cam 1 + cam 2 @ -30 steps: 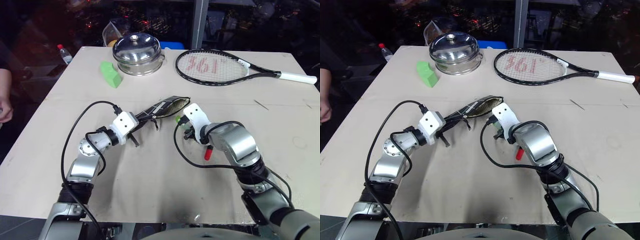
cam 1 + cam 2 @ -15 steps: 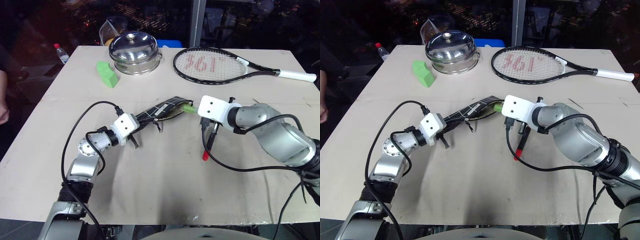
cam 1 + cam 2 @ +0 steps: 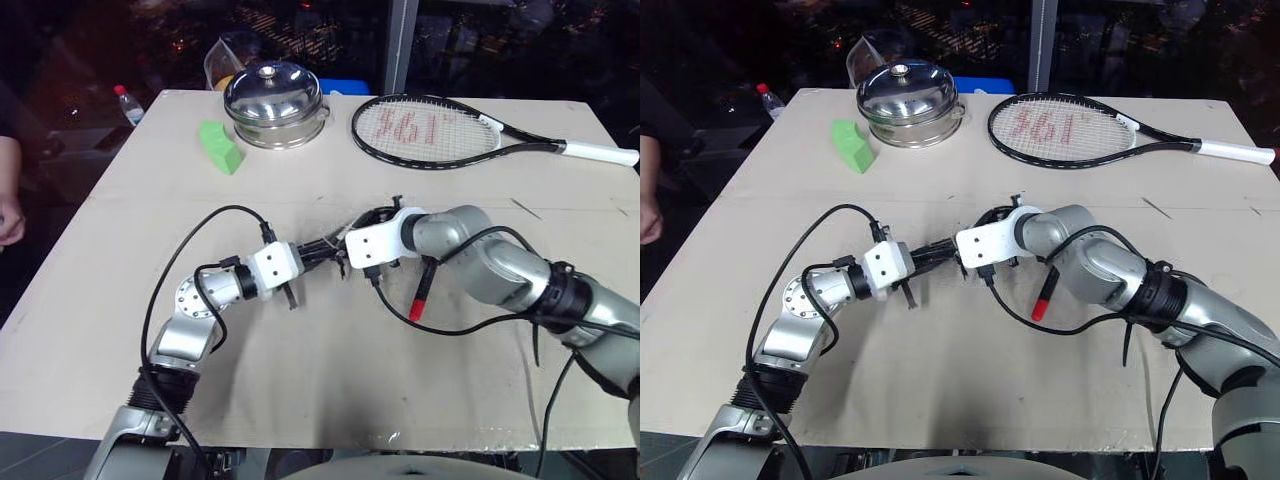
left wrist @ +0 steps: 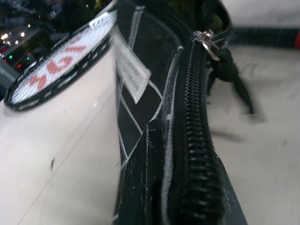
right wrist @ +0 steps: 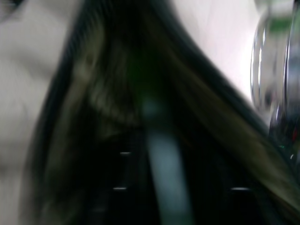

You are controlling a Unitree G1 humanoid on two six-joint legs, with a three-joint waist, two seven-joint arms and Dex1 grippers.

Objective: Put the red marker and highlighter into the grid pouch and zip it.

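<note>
The grid pouch (image 3: pixel 318 251) hangs a little above the table's middle, and my left gripper (image 3: pixel 299 262) is shut on its left end. Close up I see its white label (image 4: pixel 133 77), zipper teeth and zipper pull (image 4: pixel 206 37). My right gripper (image 3: pixel 368 222) is at the pouch's open right end. There a blurred pale green stick, apparently the highlighter (image 5: pixel 159 159), reaches into the dark opening. I cannot tell whether it is held. The red marker (image 3: pixel 420 290) lies on the table under my right forearm, its red end toward the front edge.
A lidded steel pot (image 3: pixel 276 105) and a green wedge block (image 3: pixel 222 147) stand at the back left. A tennis racket (image 3: pixel 440 132) lies at the back right. A small bottle (image 3: pixel 127 105) is near the far left corner. A person's hand (image 3: pixel 10 215) is at the left edge.
My right gripper rolled over and moved left to the pouch's mouth. My left gripper carried the pouch to the right. The highlighter tip that stuck out of the mouth has gone from the eye views.
</note>
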